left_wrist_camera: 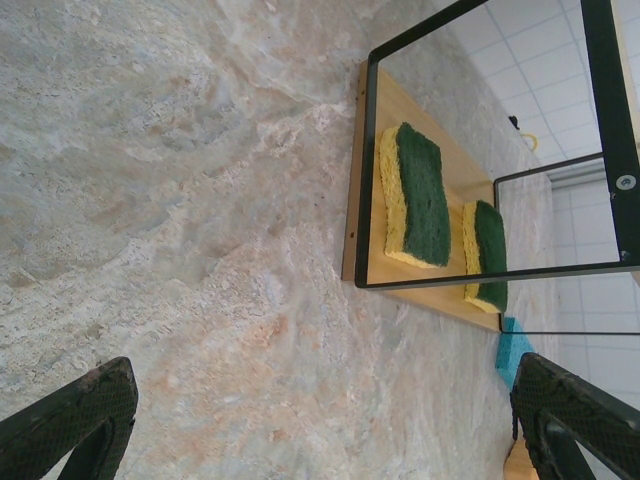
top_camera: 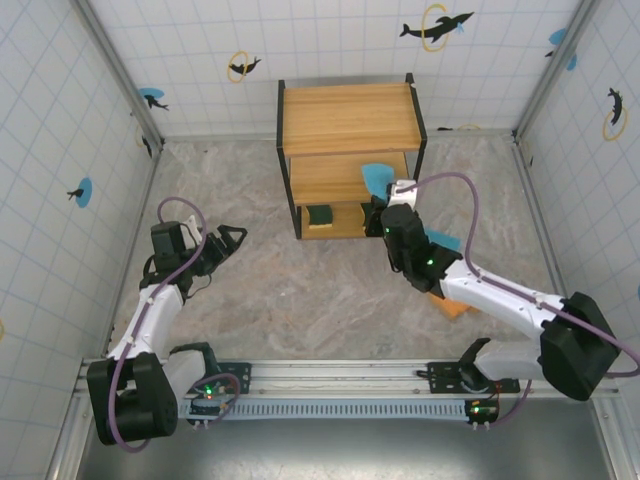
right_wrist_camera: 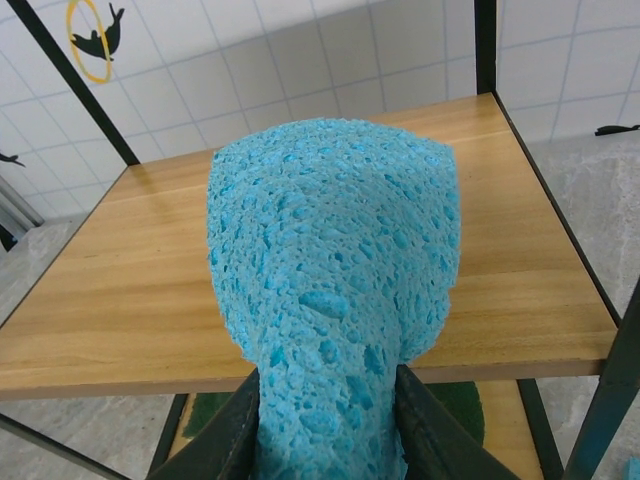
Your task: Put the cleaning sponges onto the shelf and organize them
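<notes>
The right gripper (right_wrist_camera: 325,425) pinched a light blue sponge (right_wrist_camera: 330,270) upright over the middle board of the shelf (top_camera: 348,118). Two green sponges (left_wrist_camera: 420,195) sat on the bottom board. The left gripper (left_wrist_camera: 320,420) hung wide and empty above the table (left_wrist_camera: 150,200).

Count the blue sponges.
2. One blue sponge is pinched in the right end effector over the shelf; the other blue sponge lies on the table beside that arm. More may be hidden.
</notes>
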`<move>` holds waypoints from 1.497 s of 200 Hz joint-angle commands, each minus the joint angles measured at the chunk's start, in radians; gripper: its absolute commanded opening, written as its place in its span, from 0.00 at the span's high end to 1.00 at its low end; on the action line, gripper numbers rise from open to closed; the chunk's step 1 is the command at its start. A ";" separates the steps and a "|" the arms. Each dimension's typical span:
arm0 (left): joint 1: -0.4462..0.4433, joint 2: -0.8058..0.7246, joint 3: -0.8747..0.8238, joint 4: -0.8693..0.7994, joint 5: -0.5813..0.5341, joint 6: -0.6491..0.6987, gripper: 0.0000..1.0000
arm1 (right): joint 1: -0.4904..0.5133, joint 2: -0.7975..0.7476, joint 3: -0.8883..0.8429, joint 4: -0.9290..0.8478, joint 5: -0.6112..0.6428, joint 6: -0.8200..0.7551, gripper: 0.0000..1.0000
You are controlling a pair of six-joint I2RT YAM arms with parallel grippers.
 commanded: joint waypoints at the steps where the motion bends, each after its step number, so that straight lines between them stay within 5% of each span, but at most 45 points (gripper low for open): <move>1: 0.004 0.000 -0.002 0.010 0.022 0.016 0.02 | -0.008 0.024 0.059 0.071 0.003 -0.002 0.68; 299: 0.004 0.011 0.007 0.002 0.026 0.026 0.02 | -0.063 0.260 0.152 0.204 0.040 0.044 0.68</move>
